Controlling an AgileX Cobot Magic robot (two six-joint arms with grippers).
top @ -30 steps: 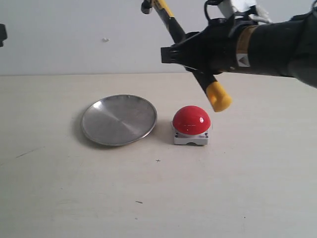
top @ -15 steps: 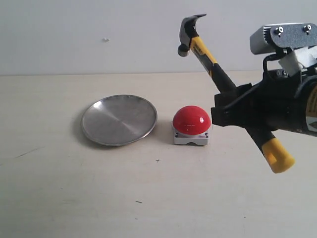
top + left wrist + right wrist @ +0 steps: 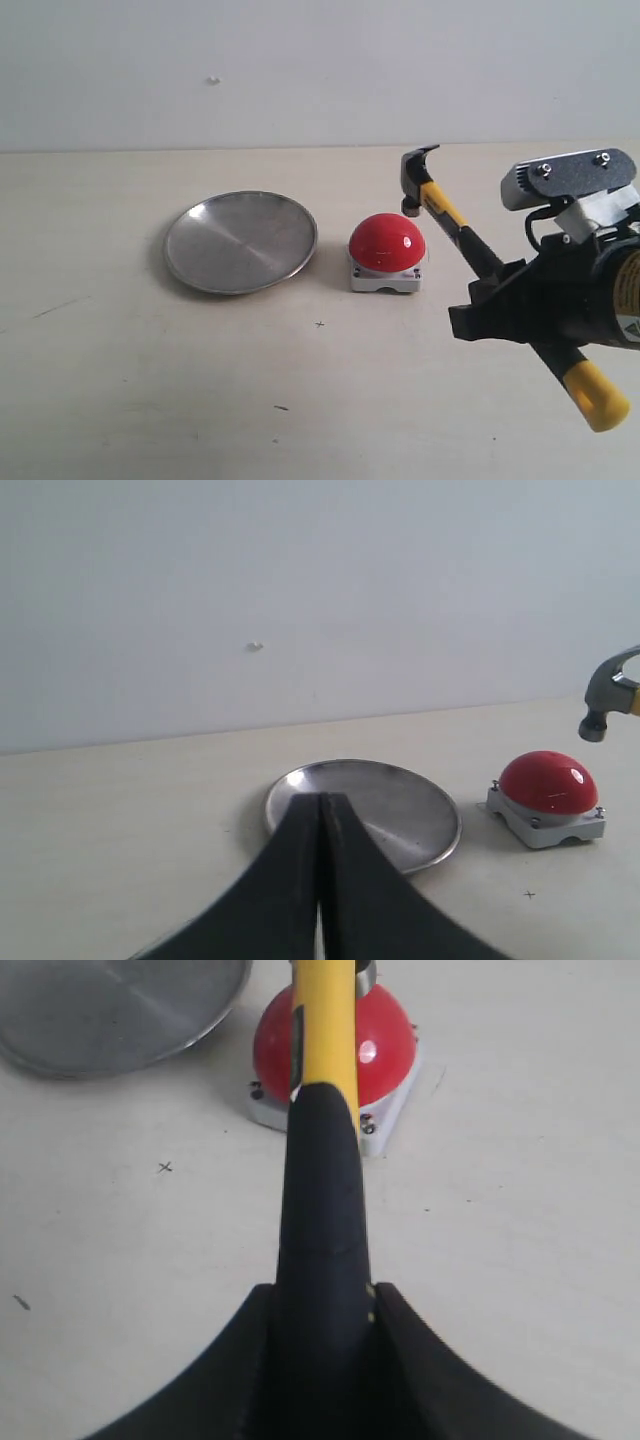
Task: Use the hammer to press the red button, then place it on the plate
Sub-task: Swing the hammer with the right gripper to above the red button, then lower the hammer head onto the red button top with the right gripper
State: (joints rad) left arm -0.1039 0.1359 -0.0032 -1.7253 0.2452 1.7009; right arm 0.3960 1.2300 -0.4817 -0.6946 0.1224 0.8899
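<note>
My right gripper (image 3: 490, 300) is shut on the black handle of the hammer (image 3: 465, 235), whose yellow butt end sticks out low on the right. The dark head (image 3: 415, 178) hangs just above and right of the red button (image 3: 387, 241), very close to the dome; I cannot tell if it touches. In the right wrist view the hammer (image 3: 322, 1110) runs from the right gripper (image 3: 322, 1295) over the red button (image 3: 385, 1045). The silver plate (image 3: 240, 241) lies left of the button with nothing in it. The left gripper (image 3: 321, 805) is shut with nothing in it, pointing toward the plate (image 3: 420, 815).
The pale table (image 3: 200, 380) stretches around the plate and the button, with a few small dark marks near the front. A plain light wall stands behind. The left arm does not show in the exterior view.
My right arm has swung down and to the right with the hammer. The head has dropped from high above the table to just beside the top of the red dome.
</note>
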